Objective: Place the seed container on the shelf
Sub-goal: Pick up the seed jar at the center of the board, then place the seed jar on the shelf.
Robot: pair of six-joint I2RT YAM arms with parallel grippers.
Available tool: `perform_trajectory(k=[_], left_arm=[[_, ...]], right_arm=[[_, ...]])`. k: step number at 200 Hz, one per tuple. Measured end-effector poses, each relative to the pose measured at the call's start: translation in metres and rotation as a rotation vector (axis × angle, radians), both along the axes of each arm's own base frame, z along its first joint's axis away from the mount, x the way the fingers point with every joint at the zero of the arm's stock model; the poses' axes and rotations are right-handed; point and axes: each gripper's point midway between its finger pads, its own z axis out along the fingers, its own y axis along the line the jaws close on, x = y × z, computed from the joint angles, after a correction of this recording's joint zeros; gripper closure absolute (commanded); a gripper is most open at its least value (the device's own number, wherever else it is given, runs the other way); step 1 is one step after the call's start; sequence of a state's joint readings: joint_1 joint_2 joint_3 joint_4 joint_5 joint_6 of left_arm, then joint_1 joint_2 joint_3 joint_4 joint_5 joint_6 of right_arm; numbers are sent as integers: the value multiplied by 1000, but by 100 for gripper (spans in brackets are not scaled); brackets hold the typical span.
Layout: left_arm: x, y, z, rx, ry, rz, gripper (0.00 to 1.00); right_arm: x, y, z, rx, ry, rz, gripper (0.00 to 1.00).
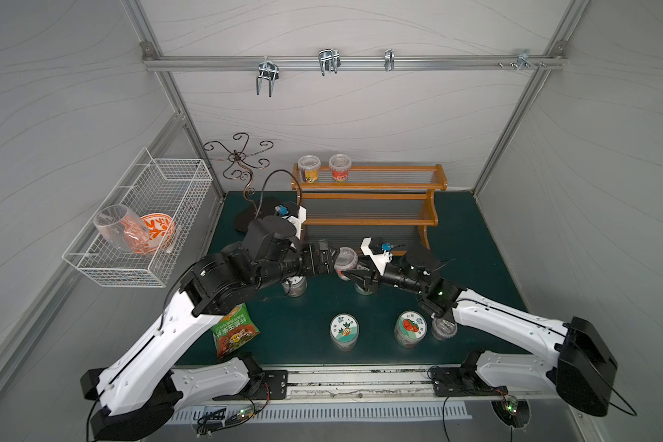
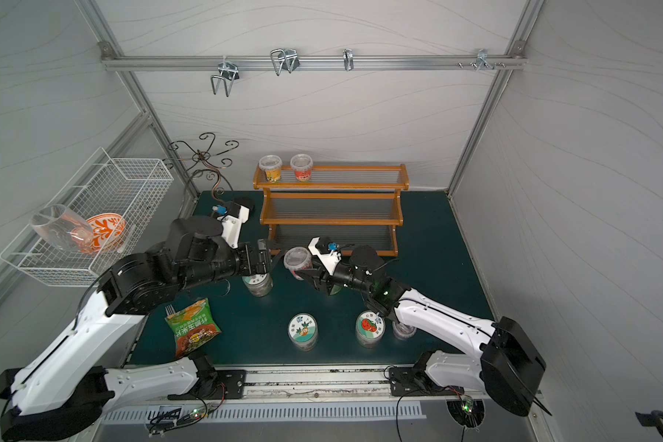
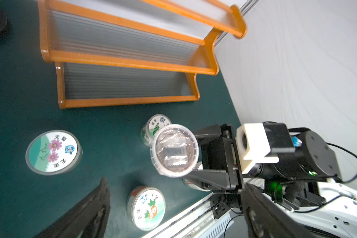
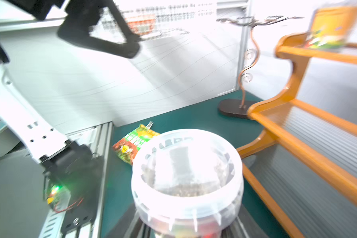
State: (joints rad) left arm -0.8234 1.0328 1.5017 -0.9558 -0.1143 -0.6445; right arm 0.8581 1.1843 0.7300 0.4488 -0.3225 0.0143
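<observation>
The right gripper (image 3: 203, 153) is clamping the seed container (image 3: 174, 150) by its side wall, one finger on each side. Its fingertips are hiding beneath the tub's wide clear lid, so the contact line itself is not showing. The tub is hanging upright above the green mat (image 1: 475, 248), just in front of the lowest tier of the shelf (image 1: 368, 222) and not touching it. In the right wrist view the tub (image 4: 187, 175) is filling the lower frame, but glare and blur are washing out its label and contents. The right arm is reaching in low from its side, forearm sloping down to the wrist, and covering part of a small clear jar (image 1: 444, 328).

The left gripper (image 2: 275, 261) is standing just beside the tub with its jaws spread wide and gripping nothing. Its fingers (image 3: 87, 210) are framing the bottom of the left wrist view, cut off by the edge. Whether a fingertip is brushing the tub's wall cannot be told in either top view. The left arm is stretching across nearly level, and its wrist is masking most of a printed-lid jar (image 1: 295, 285).

Two tubs (image 1: 309, 168) are sitting side by side on the shelf's top tier at its left end. Two more printed-lid jars (image 1: 344, 331) and a snack packet (image 1: 235, 331) are lying on the near mat.
</observation>
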Motion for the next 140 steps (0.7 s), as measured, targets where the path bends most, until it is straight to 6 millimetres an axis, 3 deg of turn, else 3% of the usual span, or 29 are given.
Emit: perform_trajectory(k=[25, 73, 94, 140], left_arm=[[-6, 13, 2, -33, -57, 19, 0], [-9, 29, -8, -21, -82, 65, 0], [-8, 33, -7, -19, -92, 79, 0], [-8, 38, -4, -19, -109, 94, 0]], right_arm=[[30, -18, 20, 35, -23, -85, 52], [91, -44, 77, 128, -103, -207, 52], [117, -49, 89, 152, -110, -245, 51], [173, -59, 94, 169, -102, -338, 51]])
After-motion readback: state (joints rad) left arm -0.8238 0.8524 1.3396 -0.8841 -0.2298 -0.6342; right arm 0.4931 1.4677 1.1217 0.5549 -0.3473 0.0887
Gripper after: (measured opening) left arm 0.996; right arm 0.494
